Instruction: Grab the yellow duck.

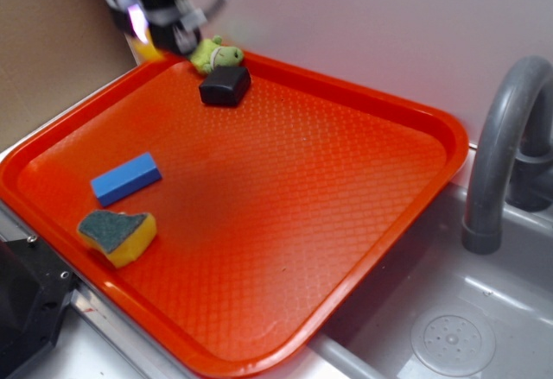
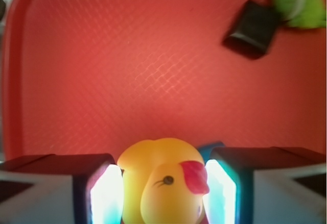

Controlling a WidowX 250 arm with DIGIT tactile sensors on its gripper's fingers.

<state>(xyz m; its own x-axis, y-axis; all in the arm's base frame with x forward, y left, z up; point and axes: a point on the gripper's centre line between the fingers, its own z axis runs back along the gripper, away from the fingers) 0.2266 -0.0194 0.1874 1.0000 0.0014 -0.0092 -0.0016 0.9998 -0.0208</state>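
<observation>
Surface: textured orange plastic tray (image 1: 346, 215) beside a grey sink.
Duck: small yellow rubber duck (image 2: 161, 183), at the tray's far corner.
Claw: gripper (image 2: 163, 191) is pinching the duck from both sides.
Advice: the squeeze is best kept steady and the lift made straight up.

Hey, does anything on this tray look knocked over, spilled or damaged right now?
Nothing stands out. The duck sits between the gripper fingers, the frog lies at the tray's far edge beside the black block, and the blue block and sponge lie flat near the front. No spills or damage show.
</observation>
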